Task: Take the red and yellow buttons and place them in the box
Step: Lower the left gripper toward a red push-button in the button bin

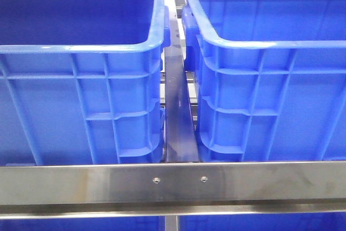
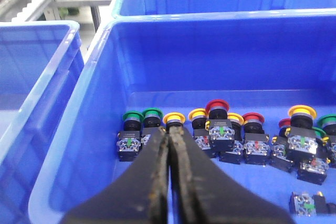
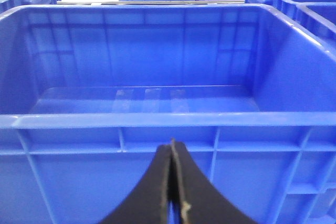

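In the left wrist view, several push buttons with black bodies lie on the floor of a blue crate (image 2: pixel 220 17). Their caps are yellow (image 2: pixel 174 117), red (image 2: pixel 217 105) and green (image 2: pixel 133 115). My left gripper (image 2: pixel 169 129) is shut and empty above this crate floor, its tips just short of the yellow-capped button. In the right wrist view, my right gripper (image 3: pixel 171 145) is shut and empty outside the near wall of an empty blue box (image 3: pixel 157 120). Neither gripper shows in the front view.
The front view shows two large blue crates side by side, the left one (image 1: pixel 81 47) and the right one (image 1: pixel 270 44), with a dark metal bar (image 1: pixel 177 106) between them and a steel rail (image 1: pixel 173 182) across the front. More blue crates stand behind.
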`<state>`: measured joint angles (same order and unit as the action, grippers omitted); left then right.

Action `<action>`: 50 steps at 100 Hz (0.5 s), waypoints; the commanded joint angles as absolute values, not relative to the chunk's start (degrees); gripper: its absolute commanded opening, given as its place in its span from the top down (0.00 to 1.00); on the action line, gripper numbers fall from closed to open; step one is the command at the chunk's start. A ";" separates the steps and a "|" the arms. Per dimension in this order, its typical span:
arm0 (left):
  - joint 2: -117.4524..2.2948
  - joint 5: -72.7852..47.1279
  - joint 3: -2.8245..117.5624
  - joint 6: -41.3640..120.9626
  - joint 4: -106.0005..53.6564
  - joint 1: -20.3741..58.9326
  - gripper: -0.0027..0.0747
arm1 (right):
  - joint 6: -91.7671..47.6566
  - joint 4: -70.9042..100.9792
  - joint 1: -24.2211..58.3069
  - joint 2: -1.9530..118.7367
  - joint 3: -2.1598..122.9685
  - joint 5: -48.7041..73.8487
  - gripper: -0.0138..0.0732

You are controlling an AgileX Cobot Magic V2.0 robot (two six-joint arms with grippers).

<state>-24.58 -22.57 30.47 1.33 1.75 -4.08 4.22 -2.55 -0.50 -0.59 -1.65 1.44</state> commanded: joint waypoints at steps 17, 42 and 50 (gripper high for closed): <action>-37.31 -25.03 42.03 1.21 1.56 -3.69 0.99 | 3.66 -2.37 -0.62 -1.96 -0.73 -2.84 0.92; -49.07 -28.90 50.40 1.21 1.04 -3.69 0.62 | 3.66 -2.37 -0.62 -1.96 -0.73 -2.84 0.92; -52.50 -29.54 52.73 1.21 0.00 -3.69 0.42 | 3.66 -2.37 -0.62 -1.96 -0.73 -2.84 0.92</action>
<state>-49.75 -32.37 48.77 1.33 1.42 -4.08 4.12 -2.55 -0.50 -0.59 -1.65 1.44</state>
